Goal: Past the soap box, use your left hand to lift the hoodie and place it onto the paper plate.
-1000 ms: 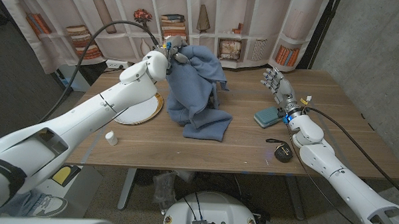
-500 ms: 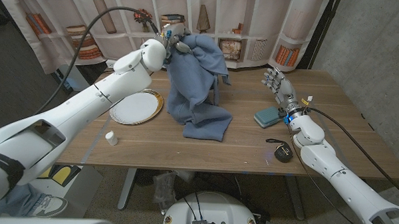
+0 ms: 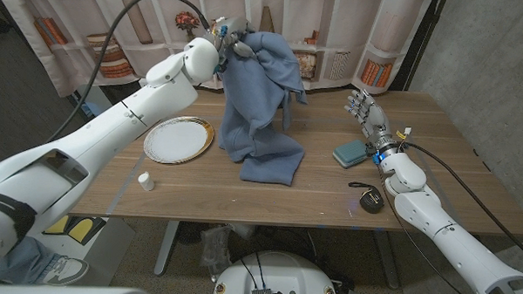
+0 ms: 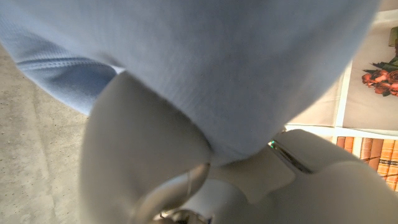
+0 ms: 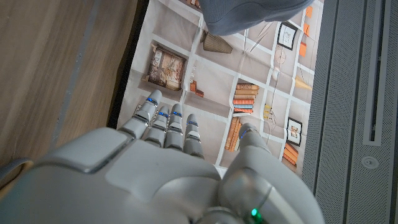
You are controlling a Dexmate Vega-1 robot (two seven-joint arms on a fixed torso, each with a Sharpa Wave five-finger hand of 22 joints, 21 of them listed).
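Note:
My left hand (image 3: 229,39) grips the top of the blue hoodie (image 3: 261,112) and holds it high above the table's far middle. The cloth hangs down, its lower end still bunched on the wood. In the left wrist view the hoodie (image 4: 205,56) drapes over my own fingers (image 4: 149,155). The white paper plate (image 3: 178,139) with a gold rim lies bare on the table, left of the hanging cloth. The teal soap box (image 3: 351,152) sits at the right. Just beyond it my right hand (image 3: 364,109) stands empty with fingers apart; those fingers (image 5: 165,121) show in the right wrist view.
A small white bottle (image 3: 145,181) stands near the front left edge. A black round object with a strap (image 3: 369,200) lies front right, near my right forearm. A printed bookshelf backdrop (image 3: 326,36) closes off the table's far side.
My left hand has risen and drawn back with the hoodie, stretching the cloth taller. My left arm has moved off the plate, which now shows whole. The right hand has stayed put.

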